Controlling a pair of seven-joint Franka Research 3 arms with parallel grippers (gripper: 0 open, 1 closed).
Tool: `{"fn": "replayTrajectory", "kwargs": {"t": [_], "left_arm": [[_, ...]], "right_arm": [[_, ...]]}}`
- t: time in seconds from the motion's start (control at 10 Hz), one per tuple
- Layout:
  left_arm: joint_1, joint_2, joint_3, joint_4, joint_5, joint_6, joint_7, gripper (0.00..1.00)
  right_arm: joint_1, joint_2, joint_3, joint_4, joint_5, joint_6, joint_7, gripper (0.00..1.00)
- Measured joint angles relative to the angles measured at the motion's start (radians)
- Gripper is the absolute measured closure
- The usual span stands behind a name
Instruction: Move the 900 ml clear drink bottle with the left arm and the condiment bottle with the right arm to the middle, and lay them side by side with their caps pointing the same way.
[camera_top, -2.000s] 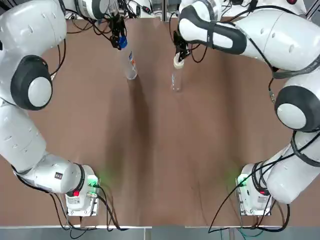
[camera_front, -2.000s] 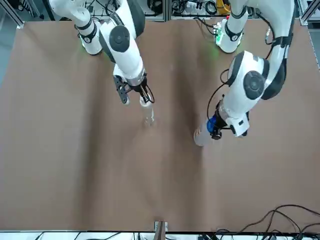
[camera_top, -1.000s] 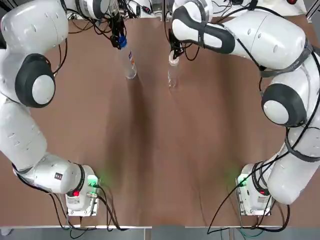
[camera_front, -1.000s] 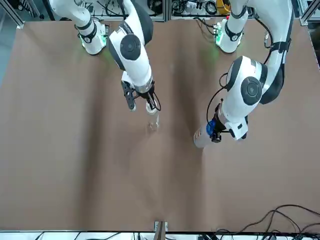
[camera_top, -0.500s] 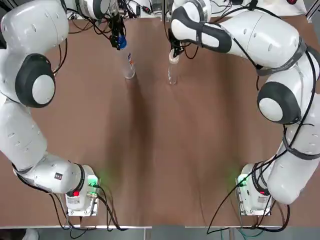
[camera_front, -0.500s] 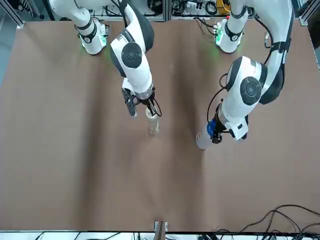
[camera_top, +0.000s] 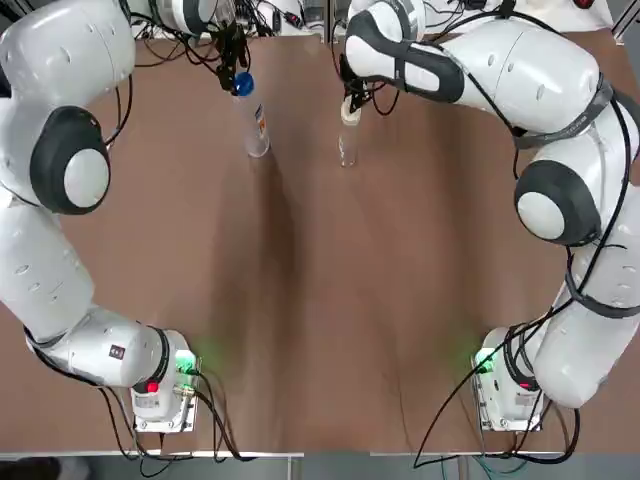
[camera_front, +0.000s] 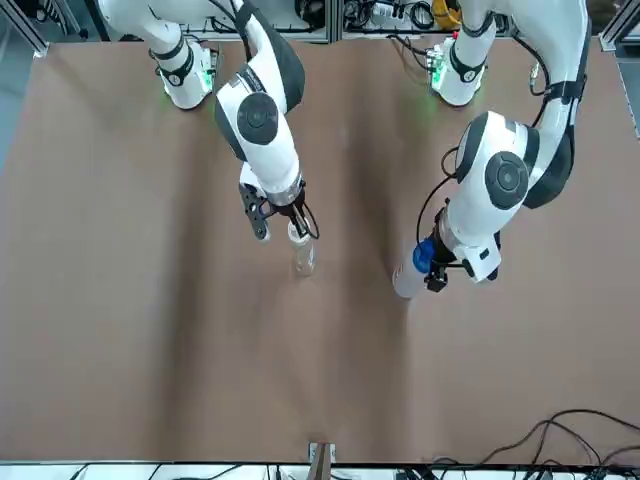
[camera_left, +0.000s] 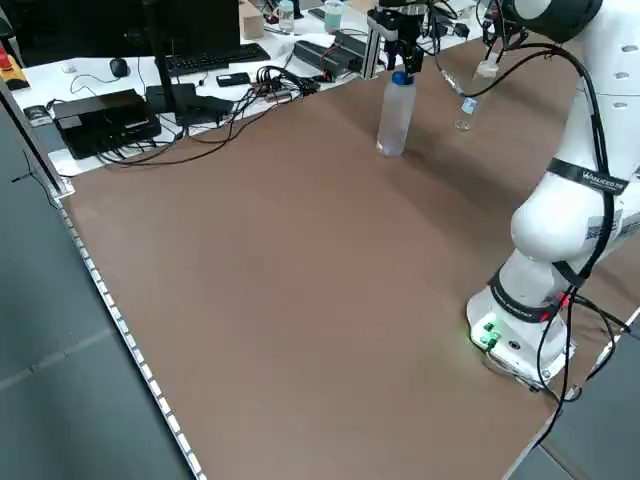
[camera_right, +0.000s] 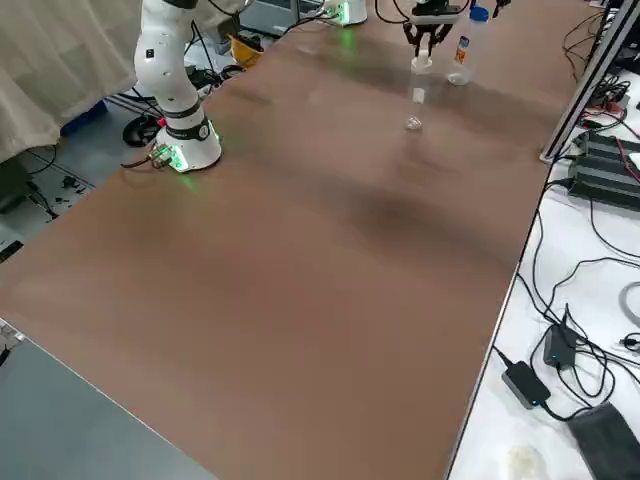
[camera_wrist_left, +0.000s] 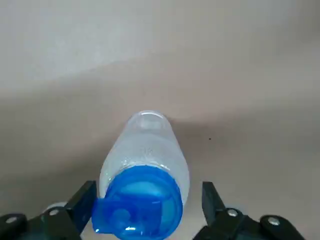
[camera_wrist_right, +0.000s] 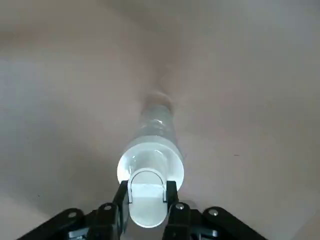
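The clear drink bottle (camera_top: 256, 130) with a blue cap (camera_top: 241, 85) stands upright at the far side of the table, left of centre. My left gripper (camera_top: 231, 62) hovers just above and behind the cap, open; in the left wrist view its fingers (camera_wrist_left: 86, 196) flank the cap (camera_wrist_left: 140, 205) without touching it. The slim clear condiment bottle (camera_top: 347, 150) with a white cap (camera_top: 350, 111) leans a hand's width to the right. My right gripper (camera_top: 352, 98) is shut on that cap (camera_wrist_right: 147, 192). The front view shows both bottles (camera_front: 405, 282) (camera_front: 304, 260).
The brown table (camera_top: 320, 300) stretches bare toward the arm bases (camera_top: 160, 390) (camera_top: 505, 390). Cables, a keyboard and boxes lie on the desk beyond the far edge (camera_left: 150, 100). A metal post (camera_left: 378, 45) stands at the far edge.
My left gripper has let go of the blue cap and drawn back from it; the drink bottle stays standing. My right gripper carried the condiment bottle slightly toward the drink bottle.
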Motion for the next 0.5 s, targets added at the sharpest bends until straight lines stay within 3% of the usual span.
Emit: {"fn": "replayTrajectory", "kwargs": {"t": [0.3, 0.5], "left_arm": [[0.008, -0.008, 0.008, 0.025, 0.026, -0.082, 0.091, 0.05], [0.022, -0.015, 0.012, 0.041, 0.029, -0.143, 0.196, 0.04]], "right_arm": [[-0.002, 0.004, 0.000, 0.002, 0.000, 0.007, -0.023, 0.66], [-0.007, 0.004, 0.000, 0.010, 0.000, 0.012, -0.057, 0.38]]}}
